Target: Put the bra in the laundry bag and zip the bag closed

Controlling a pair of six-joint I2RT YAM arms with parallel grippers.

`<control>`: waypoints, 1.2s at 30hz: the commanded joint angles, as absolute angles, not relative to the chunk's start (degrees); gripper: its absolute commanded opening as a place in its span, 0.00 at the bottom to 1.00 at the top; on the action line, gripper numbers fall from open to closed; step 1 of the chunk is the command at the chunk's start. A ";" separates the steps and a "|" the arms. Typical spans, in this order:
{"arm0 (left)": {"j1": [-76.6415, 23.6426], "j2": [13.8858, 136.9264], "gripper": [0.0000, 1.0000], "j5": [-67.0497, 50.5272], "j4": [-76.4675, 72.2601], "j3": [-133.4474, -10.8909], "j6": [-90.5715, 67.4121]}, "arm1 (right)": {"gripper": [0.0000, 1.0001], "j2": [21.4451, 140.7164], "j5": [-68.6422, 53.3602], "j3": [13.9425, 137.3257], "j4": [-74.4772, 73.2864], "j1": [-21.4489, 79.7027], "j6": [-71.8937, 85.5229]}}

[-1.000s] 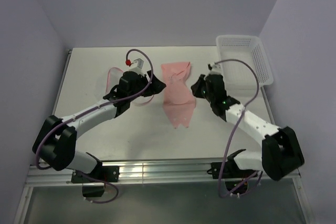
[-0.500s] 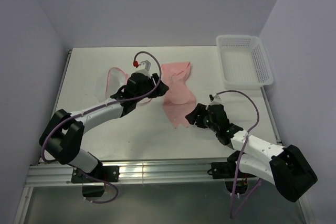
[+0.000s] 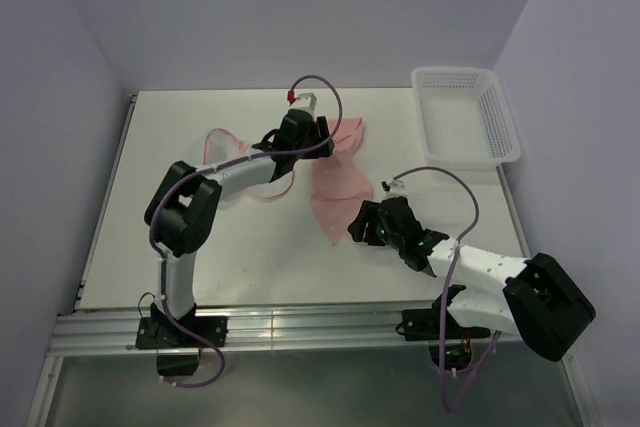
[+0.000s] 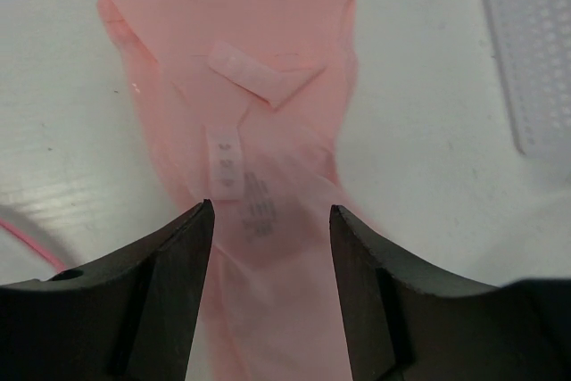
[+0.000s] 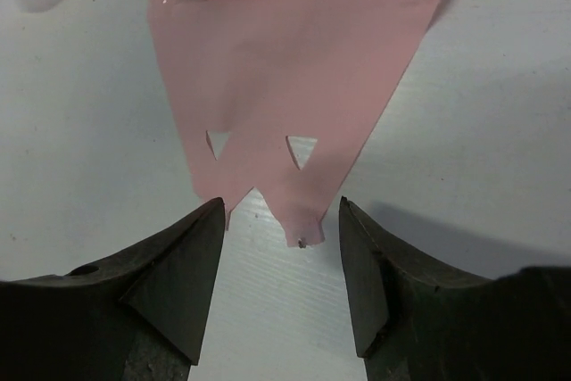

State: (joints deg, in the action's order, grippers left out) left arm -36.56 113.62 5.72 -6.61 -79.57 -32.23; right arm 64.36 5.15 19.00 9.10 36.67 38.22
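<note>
Mostly hidden behind left arm: round translucent pink-rimmed mesh laundry bag [image 3: 221, 145]. Flat on white surface [image 3: 165, 127]: soft light-pink fabric bra [image 3: 340, 183]. Newly moved to its ends, jaws apart, empty: left gripper [image 3: 318, 137], right gripper [image 3: 360, 228].

- bra [image 3: 338, 187]: pink, flat, mid-table
- laundry bag [image 3: 222, 152]: left of bra, partly behind arm
- basket [image 3: 465, 127]: white, far right
- left gripper [image 3: 325, 139]: over bra's far end
- right gripper [image 3: 357, 228]: at bra's near end

White lattice basket [image 3: 462, 119] at far right corner, white table [image 3: 260, 247]
</note>
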 commanded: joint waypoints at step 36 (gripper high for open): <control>-32.87 122.43 0.58 -1.94 -6.06 -87.11 -34.88 | 0.00 63.38 13.45 25.40 -15.99 45.79 38.67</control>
